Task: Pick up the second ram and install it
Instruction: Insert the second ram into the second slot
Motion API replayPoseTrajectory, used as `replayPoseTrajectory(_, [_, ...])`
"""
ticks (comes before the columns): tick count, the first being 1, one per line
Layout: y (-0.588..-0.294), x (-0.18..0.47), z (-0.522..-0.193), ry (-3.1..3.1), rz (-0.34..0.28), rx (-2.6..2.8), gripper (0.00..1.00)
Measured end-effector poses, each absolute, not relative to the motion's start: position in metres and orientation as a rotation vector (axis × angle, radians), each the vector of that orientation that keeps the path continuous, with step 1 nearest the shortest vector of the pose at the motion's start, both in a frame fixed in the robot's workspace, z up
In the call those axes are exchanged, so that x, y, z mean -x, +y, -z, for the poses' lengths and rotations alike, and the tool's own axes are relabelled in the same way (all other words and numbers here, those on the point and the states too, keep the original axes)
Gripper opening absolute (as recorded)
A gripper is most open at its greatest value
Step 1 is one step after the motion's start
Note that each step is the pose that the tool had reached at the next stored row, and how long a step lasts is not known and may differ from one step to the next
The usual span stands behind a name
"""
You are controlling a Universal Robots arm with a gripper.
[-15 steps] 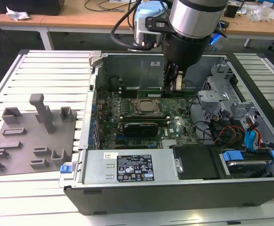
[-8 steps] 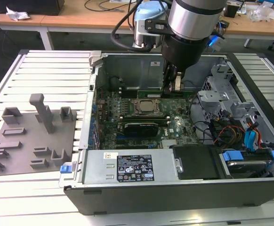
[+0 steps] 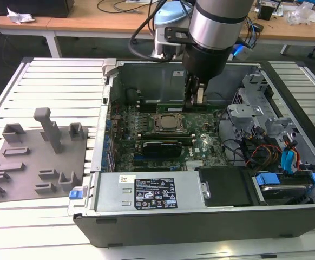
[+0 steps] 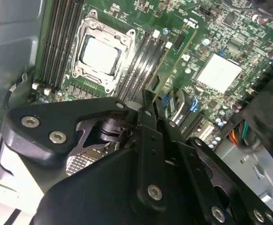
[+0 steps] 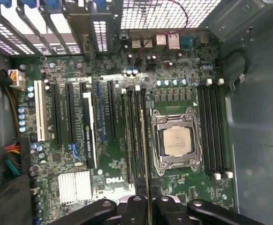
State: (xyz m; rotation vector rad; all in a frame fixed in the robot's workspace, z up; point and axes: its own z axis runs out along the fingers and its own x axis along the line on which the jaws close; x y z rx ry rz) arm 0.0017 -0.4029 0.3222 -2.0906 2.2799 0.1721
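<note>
Green second ram (image 5: 143, 154) clamped edge-on in gripper (image 5: 146, 206), above slots beside processor socket (image 5: 176, 142)

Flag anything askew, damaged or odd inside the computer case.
Nothing looks damaged. The gripper holds the memory stick edge-on over the slots beside the processor socket, not yet lined up with them. Whether it is seated cannot be told.

Arm comes in from 12 o'clock in the exterior view, wrist pointing straight down. Gripper (image 3: 195, 100) vertical, low inside the case. Fingers (image 5: 137, 211) closed edge-on on the ram (image 5: 144, 154), one either side, in both wrist views.
</note>
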Motion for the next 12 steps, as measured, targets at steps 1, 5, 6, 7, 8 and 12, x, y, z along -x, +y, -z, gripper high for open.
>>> replayPoseTrajectory(1, [-0.400,0.000,-0.319,2.286,-0.160,2.096,0.14])
replayPoseTrajectory(5, [-0.398,0.008,-0.314,2.297,-0.137,2.105,0.14])
replayPoseTrajectory(6, [-0.398,0.010,-0.311,2.300,-0.135,2.105,0.14])
replayPoseTrajectory(7, [-0.398,0.011,-0.308,2.302,-0.134,2.103,0.14])
replayPoseTrajectory(8, [-0.398,0.013,-0.306,2.306,-0.134,2.098,0.14])
replayPoseTrajectory(12, [-0.395,0.017,-0.290,2.319,-0.120,2.097,0.14])
